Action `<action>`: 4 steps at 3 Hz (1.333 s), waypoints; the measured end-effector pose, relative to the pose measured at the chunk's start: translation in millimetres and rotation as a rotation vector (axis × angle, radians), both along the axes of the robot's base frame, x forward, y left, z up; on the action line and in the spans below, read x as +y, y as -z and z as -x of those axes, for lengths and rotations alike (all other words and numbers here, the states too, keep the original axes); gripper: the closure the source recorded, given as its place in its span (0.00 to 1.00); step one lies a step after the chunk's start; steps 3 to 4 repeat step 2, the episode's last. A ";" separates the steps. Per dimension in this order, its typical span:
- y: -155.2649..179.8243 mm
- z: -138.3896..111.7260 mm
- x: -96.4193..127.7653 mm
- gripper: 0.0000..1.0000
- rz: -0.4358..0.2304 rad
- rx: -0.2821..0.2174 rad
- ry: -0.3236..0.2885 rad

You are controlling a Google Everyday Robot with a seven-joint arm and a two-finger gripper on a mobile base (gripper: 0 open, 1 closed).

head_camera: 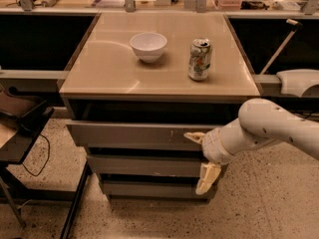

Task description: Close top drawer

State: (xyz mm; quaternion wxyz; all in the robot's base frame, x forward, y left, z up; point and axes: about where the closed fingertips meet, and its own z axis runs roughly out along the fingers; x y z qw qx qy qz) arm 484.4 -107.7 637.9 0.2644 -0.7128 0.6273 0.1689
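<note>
The top drawer [129, 135] is a wide grey panel under the tan cabinet top [99, 78]. It stands partly out, with a dark gap above it. Small pale scratches show right of its centre. My gripper [201, 157] is at the drawer's right end, on the white arm [269, 128] that reaches in from the right. It is open, the fingers spread wide apart. The upper cream finger [194, 136] touches the drawer front about halfway up. The lower finger [208, 177] hangs in front of the lower drawers.
A white bowl [148, 46] and a drink can [200, 59] stand on the cabinet top. Two narrower grey drawers [144, 166] sit below. A dark chair and cable [25, 133] stand at the left. Speckled floor lies in front.
</note>
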 end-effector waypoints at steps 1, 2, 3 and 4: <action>-9.4 -46.6 -17.6 0.00 0.037 -0.012 0.041; -9.4 -46.6 -17.6 0.00 0.037 -0.012 0.041; -9.4 -46.6 -17.6 0.00 0.037 -0.012 0.041; -9.4 -46.6 -17.6 0.00 0.037 -0.012 0.041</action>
